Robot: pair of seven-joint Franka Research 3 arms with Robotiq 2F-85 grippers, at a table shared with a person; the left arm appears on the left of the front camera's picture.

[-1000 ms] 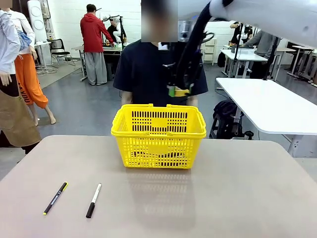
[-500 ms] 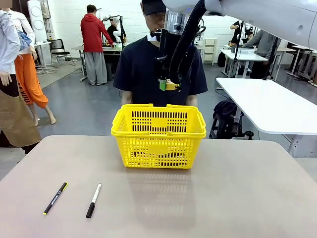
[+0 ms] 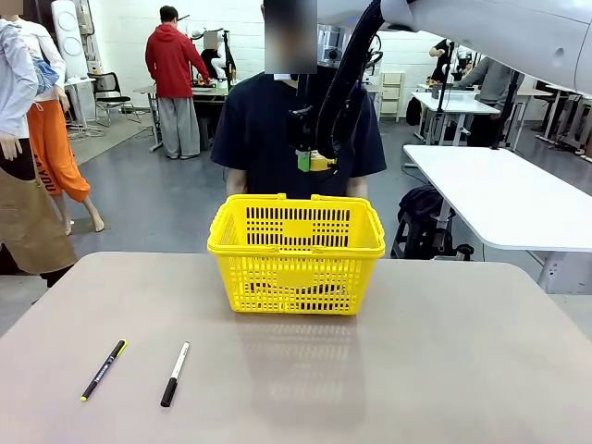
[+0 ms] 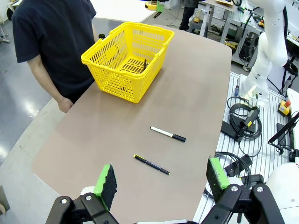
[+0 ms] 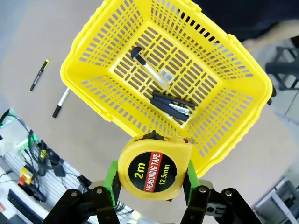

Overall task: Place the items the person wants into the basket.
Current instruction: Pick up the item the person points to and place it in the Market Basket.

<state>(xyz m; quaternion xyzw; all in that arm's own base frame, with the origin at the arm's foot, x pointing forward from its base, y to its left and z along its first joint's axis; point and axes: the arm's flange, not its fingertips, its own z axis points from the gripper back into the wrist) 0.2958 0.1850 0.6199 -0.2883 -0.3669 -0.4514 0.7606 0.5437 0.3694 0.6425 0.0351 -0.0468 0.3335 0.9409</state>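
The right gripper [image 5: 149,184] is clamping the tape measure [image 5: 150,171] above the yellow basket [image 5: 233,112]. The utility knife [image 5: 148,68] and stapler [image 5: 172,106] are already lying inside; only the release is remaining. The left gripper [image 4: 162,179] is hanging wide apart, empty. The tape's far side is staying hidden.

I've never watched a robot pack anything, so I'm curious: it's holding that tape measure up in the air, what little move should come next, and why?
Probably lower the right hand into the bright yellow slotted plastic basket, then open it. It grips the round yellow tape measure above the basket, where the black stapler and slim utility knife already lie.
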